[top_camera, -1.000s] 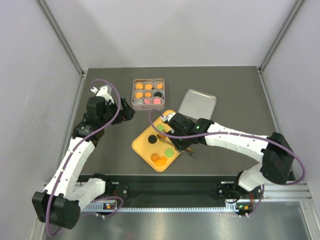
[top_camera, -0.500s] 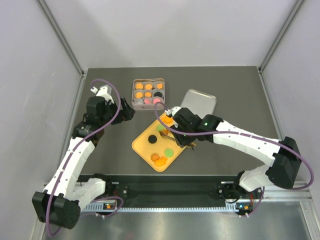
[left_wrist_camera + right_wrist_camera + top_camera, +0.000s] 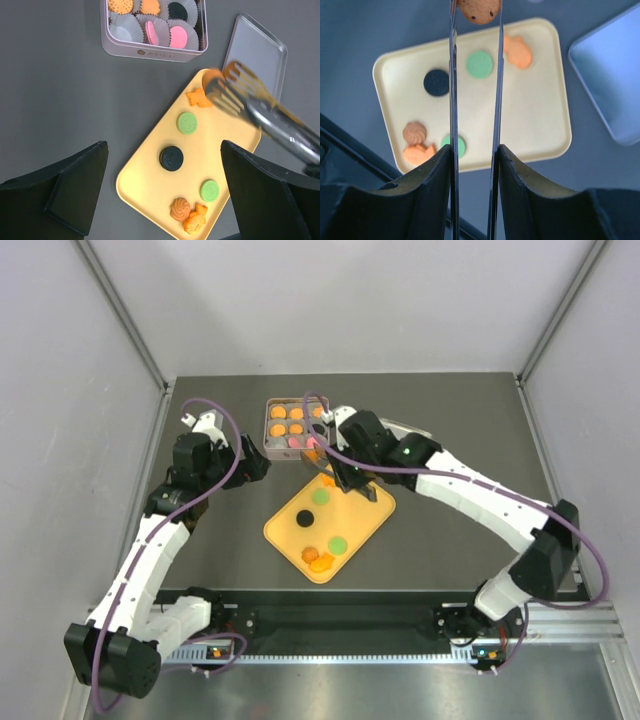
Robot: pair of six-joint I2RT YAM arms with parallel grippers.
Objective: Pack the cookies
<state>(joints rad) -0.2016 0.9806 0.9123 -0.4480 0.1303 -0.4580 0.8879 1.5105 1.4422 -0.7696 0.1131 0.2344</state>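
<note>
Your right gripper (image 3: 472, 159) was clenched on the tongs (image 3: 272, 122), which pinched an orange cookie (image 3: 479, 10). Your left gripper (image 3: 162, 152) stood released. Print on the tin (image 3: 125, 50) was unreadable.

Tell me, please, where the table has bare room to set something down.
Bare table lies left of the yellow tray, in front of the tin, and again right of the lid. It is crowded where tin, lid and tray meet, under the tongs.
</note>
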